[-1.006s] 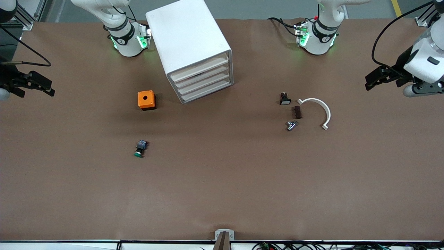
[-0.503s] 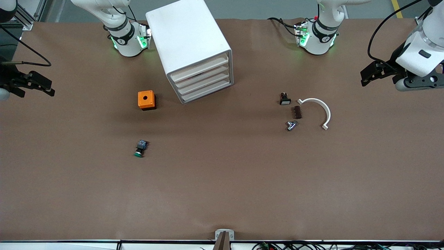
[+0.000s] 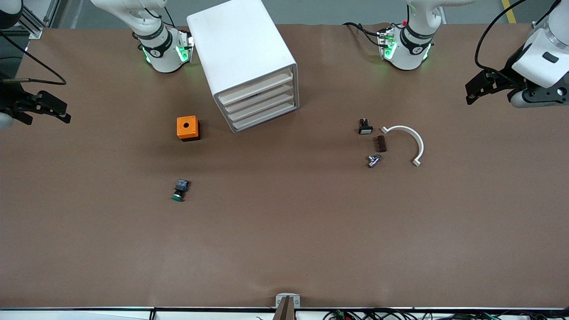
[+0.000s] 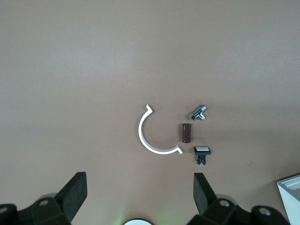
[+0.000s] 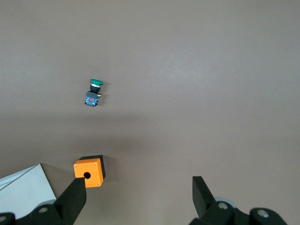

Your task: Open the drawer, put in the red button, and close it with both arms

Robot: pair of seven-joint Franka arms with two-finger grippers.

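Observation:
The white cabinet (image 3: pixel 242 49) stands near the robots' bases, and its four cream-fronted drawers (image 3: pixel 262 100) are all shut. The red button is out of view. My left gripper (image 3: pixel 472 91) hangs open and empty over the left arm's end of the table. In the left wrist view the left gripper (image 4: pixel 140 187) has only bare table between its fingers. My right gripper (image 3: pixel 55 111) waits open and empty over the right arm's end of the table. In the right wrist view the right gripper (image 5: pixel 138 192) is over bare table.
The orange box (image 3: pixel 187 128) with a hole sits beside the cabinet. A green-capped button (image 3: pixel 178 191) lies nearer the front camera. Toward the left arm's end lie a black button with a white face (image 3: pixel 365 127), a brown block (image 3: pixel 381 143), a metal fitting (image 3: pixel 373 160) and a white curved clip (image 3: pixel 411 140).
My left gripper has shifted toward the robots' bases, still open. The right arm and everything on the table have stayed put.

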